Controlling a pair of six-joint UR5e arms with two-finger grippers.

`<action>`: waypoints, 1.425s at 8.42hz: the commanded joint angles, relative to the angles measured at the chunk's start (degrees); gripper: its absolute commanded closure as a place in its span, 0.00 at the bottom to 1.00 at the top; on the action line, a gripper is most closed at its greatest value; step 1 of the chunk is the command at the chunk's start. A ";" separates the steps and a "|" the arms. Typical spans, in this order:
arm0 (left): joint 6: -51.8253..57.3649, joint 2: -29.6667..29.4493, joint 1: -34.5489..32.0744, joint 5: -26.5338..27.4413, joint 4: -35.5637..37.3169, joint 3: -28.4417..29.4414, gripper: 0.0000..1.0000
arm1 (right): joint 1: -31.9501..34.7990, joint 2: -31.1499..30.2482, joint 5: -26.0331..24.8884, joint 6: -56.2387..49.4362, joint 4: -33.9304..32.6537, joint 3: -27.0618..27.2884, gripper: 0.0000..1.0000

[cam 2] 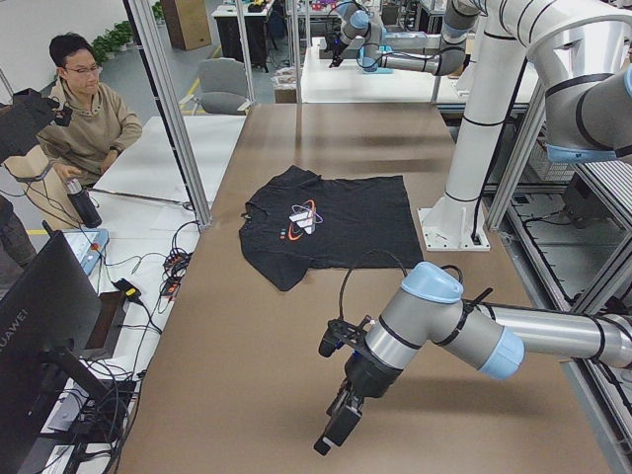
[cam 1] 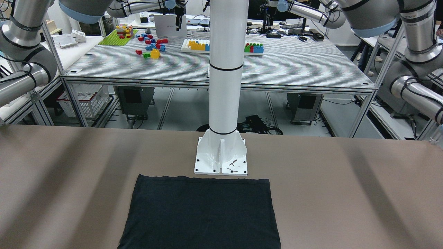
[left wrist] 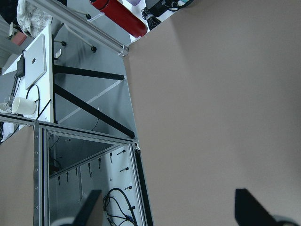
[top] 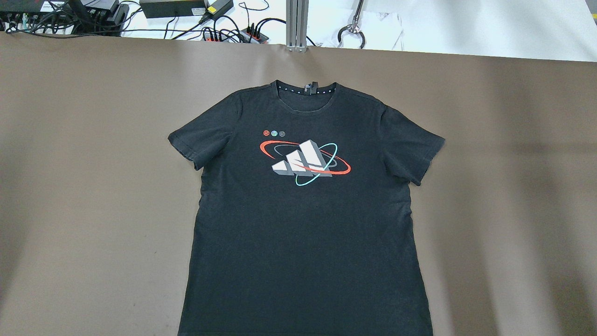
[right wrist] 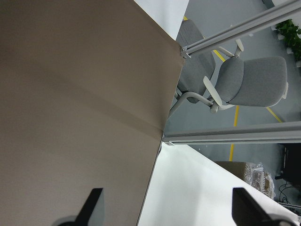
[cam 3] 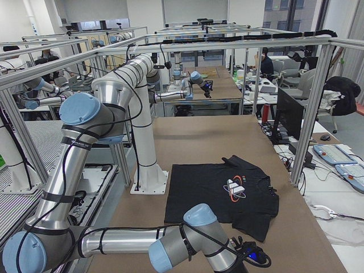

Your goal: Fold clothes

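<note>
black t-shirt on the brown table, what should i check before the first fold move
1. Black fabric short-sleeved t-shirt flat, print up, sleeves spread out: ok.
2. Left gripper open and empty, over bare table: ok.
3. Right gripper open and empty, over bare table: ok.
4. Hem apart from white pillar's base plate: ok, though the gap is narrow.
5. Back layer smooth underneath: cannot tell.

My overhead looks steeply down on the shirt (top: 303,224); front cam faces the robot's pillar (cam 1: 225,86), sharing only the shirt's lower part. Side cams look along the table (cam 2: 237,375) from either end. Both wrist cams sit well above table edges.
</note>
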 commanded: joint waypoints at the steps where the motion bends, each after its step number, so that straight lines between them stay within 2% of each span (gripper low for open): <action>1: 0.39 0.18 -0.30 -0.32 -0.55 0.02 0.00 | 0.03 -0.04 0.00 0.08 0.00 0.02 0.05; 10: -0.92 0.53 -0.13 -0.67 -0.03 0.10 0.01 | -0.67 2.06 1.32 2.27 -0.44 0.55 0.05; 12: -0.92 0.53 -0.13 -1.29 -0.03 0.71 0.01 | -5.04 3.90 3.24 5.95 -0.87 0.72 0.05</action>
